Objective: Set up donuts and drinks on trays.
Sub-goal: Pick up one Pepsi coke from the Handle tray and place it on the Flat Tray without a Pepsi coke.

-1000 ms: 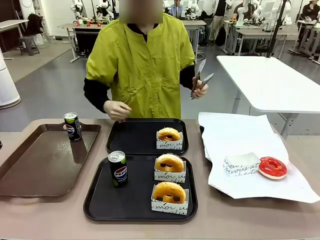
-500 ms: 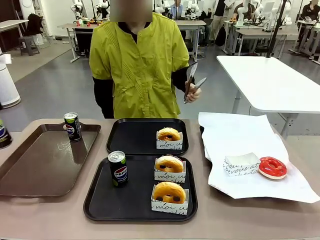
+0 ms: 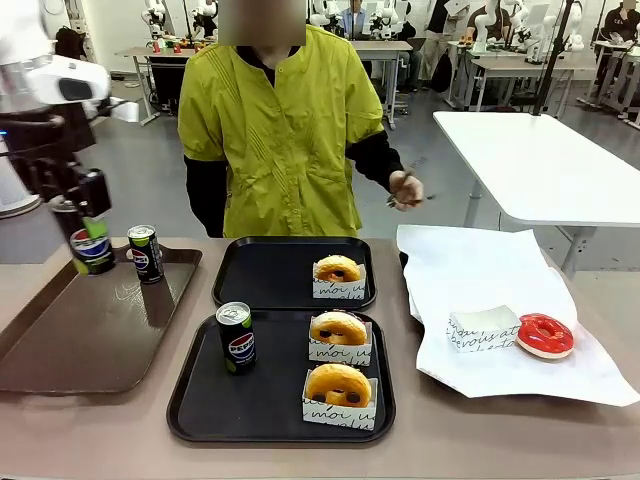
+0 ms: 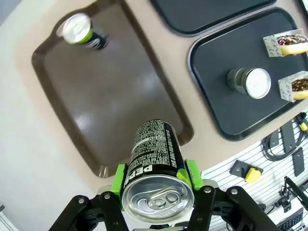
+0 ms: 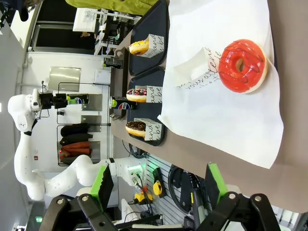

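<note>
the tabletop [image 3: 500, 445] runs across the front view, with a person [image 3: 285, 130] in a yellow-green top standing at its far side. a wide sheet of white paper [image 3: 480, 270] covers its right part. on the left lies a long brown tray [image 3: 90, 340]. between them sit the two black trays, the near tray [image 3: 265, 400] and the far tray [image 3: 265, 275], one just behind the other.

the left pincer [image 4: 155, 177] hangs over the brown tray's left side, its green pads [image 4: 120, 177] clamped on the upper part of a black pepsi can [image 3: 92, 250], which it holds upright. the right pincer [image 5: 158, 185] is over the right part of the tabletop, jaws apart with nothing between them.

a second can [image 3: 146, 253] stands upright near the middle of the brown tray's far edge. a third can [image 3: 236, 338] stands on the left part of the near tray.

on the right half of the near tray two donuts sit in printed white sleeves, one [image 3: 338, 326] at the far edge with dark icing, the other [image 3: 338, 383] at the near edge. the far tray carries one sleeved donut [image 3: 337, 268] on its right side. on the paper lies a red-iced donut [image 3: 545, 335], bare, just beside an empty sleeve [image 3: 483, 328].

the person's hand [image 3: 403, 186] is raised above the paper's far edge, gripping something thin and blurred.
</note>
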Robot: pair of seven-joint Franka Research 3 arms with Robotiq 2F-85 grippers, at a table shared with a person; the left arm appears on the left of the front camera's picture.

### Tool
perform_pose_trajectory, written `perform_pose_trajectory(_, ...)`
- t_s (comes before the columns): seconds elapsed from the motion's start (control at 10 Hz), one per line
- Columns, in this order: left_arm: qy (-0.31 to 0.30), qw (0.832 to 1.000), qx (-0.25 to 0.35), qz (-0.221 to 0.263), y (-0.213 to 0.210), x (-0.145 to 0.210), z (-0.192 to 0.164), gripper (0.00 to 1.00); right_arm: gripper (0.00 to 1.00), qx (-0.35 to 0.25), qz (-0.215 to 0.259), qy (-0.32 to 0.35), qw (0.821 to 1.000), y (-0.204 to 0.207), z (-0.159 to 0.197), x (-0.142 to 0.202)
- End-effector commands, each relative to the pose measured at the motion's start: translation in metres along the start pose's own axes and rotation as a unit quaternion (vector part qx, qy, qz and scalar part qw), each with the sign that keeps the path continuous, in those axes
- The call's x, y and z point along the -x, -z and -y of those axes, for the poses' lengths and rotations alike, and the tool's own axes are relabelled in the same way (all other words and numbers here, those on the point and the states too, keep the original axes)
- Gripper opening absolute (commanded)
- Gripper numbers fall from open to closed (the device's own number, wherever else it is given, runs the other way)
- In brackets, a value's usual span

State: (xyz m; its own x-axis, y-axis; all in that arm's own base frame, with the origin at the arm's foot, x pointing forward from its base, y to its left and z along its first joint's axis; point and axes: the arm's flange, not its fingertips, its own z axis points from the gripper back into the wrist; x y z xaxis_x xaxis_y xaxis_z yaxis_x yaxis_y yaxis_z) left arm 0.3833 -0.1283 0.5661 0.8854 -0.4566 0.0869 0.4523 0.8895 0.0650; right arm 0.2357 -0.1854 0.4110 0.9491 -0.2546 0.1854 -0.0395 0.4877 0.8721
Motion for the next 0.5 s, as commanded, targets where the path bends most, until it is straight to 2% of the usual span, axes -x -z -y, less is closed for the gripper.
perform_pose_trajectory(0.0,-0.008,1.000,0.025,0.007,-0.002,-0.010,0.003,0.59,1.00,-0.012,0.006,-0.010,1.000,0.002,0.002,-0.001)
perform_pose_trajectory(0.2,-0.006,0.998,0.057,-0.022,0.000,0.006,-0.007,0.59,1.00,-0.012,0.006,-0.010,1.000,0.002,0.002,-0.001)
perform_pose_trajectory(0.3,0.000,1.000,0.020,-0.004,0.006,-0.012,0.006,0.59,1.00,-0.012,0.006,-0.010,1.000,0.002,0.002,-0.001)
perform_pose_trajectory(0.4,0.000,1.000,0.020,-0.004,0.006,-0.012,0.006,0.59,1.00,-0.012,0.006,-0.010,1.000,0.002,0.002,-0.001)
